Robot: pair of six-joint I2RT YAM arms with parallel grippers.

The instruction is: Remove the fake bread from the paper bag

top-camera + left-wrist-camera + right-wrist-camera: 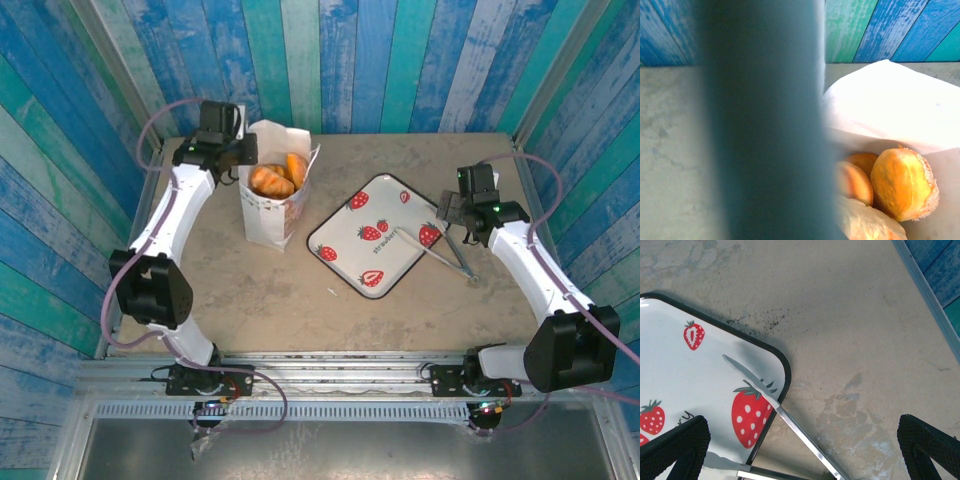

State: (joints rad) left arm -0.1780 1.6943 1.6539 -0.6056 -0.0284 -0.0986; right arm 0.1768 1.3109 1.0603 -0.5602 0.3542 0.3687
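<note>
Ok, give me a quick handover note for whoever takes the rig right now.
Left gripper: shut at the paper bag's left rim, apparently pinching it.
Right gripper: open, above the strawberry tray's corner and the metal tongs.
Fake bread: the visible pieces sit inside the upright bag.
Done: no bread out yet.
Left: lift every piece out.

The top camera is looking down from high behind, taking in the whole table (pixel 250 300). The left wrist camera is sitting close against the paper bag (pixel 890 100), looking into it past a dark blur (pixel 765 130), perhaps its own finger. The right wrist camera is facing down near the tray (pixel 690 375) corner; the top view is sharing both.
</note>
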